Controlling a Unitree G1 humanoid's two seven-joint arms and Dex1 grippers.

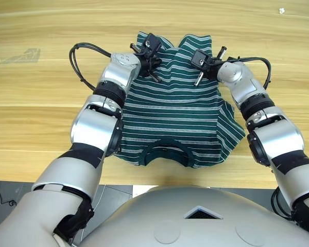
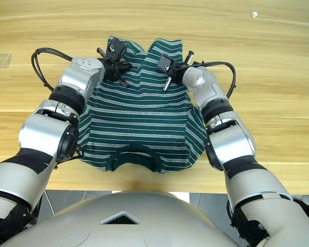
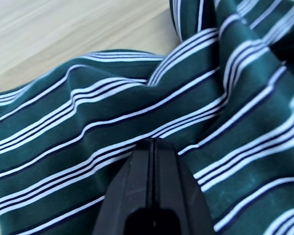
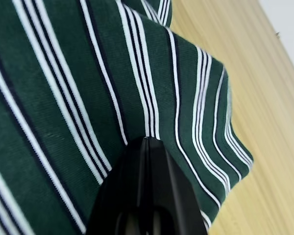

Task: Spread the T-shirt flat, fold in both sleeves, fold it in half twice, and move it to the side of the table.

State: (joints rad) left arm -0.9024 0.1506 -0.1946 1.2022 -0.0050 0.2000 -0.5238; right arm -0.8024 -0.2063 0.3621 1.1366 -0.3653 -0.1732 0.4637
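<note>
Left gripper (image 3: 154, 144) and right gripper (image 4: 146, 142) each pinch the T-shirt's (image 1: 175, 113) far end, side by side; its length runs toward you, collar (image 1: 167, 149) at the worktop's (image 1: 41, 118) near edge.

The T-shirt (image 1: 175, 118) has its left sleeve hidden beneath the left arm (image 1: 100, 123).

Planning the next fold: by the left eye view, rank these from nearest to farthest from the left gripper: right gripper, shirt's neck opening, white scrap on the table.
From the left gripper:
1. right gripper, just to its right, at the far edge of the T-shirt.
2. neck opening, at the shirt's near edge, toward the robot.
3. white scrap, far right on the table, beyond the shirt.
</note>
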